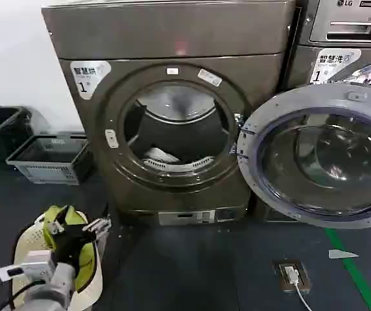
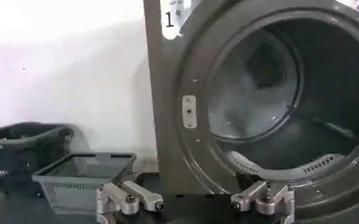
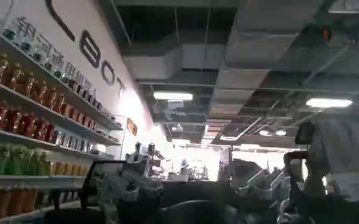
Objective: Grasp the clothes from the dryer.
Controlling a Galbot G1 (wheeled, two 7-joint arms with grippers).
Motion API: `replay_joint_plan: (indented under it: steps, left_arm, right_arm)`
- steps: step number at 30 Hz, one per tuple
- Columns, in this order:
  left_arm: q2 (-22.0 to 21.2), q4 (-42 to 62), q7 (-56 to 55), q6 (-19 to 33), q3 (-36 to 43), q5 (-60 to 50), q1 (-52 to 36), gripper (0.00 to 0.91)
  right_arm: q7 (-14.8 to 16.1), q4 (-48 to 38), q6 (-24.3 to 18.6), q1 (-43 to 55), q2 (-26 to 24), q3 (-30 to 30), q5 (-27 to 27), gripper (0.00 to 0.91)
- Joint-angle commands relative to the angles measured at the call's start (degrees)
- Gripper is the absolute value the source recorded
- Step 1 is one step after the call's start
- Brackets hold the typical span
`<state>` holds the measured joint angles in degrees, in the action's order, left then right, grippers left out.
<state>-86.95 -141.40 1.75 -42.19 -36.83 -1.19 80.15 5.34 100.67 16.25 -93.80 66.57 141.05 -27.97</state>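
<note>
- Head view: the dryer [image 1: 172, 116], bronze-grey with a white "1" sticker [image 1: 87, 78] at its upper left, stands with its round door [image 1: 322, 155] swung fully open to the right.
- Inside the dark drum, the clothes [image 1: 161, 156] lie low at the front left of the mouth, a small white and pale-grey piece resting just behind the perforated lip.
- The left gripper [image 1: 78, 228] is at the lower left of this view, well short of the drum mouth, fingers spread apart with nothing between them.
- It hangs over a pale basket [image 1: 26, 249] that holds a yellow-green garment [image 1: 82, 259] (not the piece in the drum).
- By the wall to the left sit a grey basket [image 1: 49, 159] and a dark basket [image 1: 0, 129]; a second machine marked LG [image 1: 344, 19] stands to the right of the dryer.
- A floor socket [image 1: 291, 275] with a white cable lies on the dark floor in front.
- Left wrist view: the left gripper [image 2: 194, 202] faces the dryer [image 2: 167, 109]; its two fingers [image 2: 130, 199] stand wide apart and hold nothing.
- The drum mouth [image 2: 289, 97] is open ahead, and the grey basket [image 2: 81, 176] and dark basket [image 2: 21, 152] stand near the white wall.
- Right wrist view: shelves of bottles [image 3: 33, 115] and a ceiling with strip lights [image 3: 173, 95] (this camera points up and away from the machines); the right gripper is open.
</note>
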Motion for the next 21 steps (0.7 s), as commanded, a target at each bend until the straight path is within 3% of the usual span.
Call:
replay_joint_plan:
  steps: [1, 4, 21]
  left_arm:
    - [-0.01, -0.11, 0.09, -2.81, 0.05, -0.30, -0.02, 0.907]
    - [0.05, -0.21, 0.06, -2.81, -0.08, -0.25, 0.14, 0.907]
    - [0.23, -0.59, 0.21, -2.81, -0.24, -0.20, 0.38, 0.907]
  right_arm:
    - [-2.00, -0.27, -3.14, -0.01, 0.25, -1.56, 0.13, 0.907]
    - [-0.88, -1.26, -6.50, 0.07, 0.55, -2.30, 0.66, 0.907]
    - [-2.76, -0.34, -4.82, 0.06, 1.22, -3.10, 0.19, 0.907]
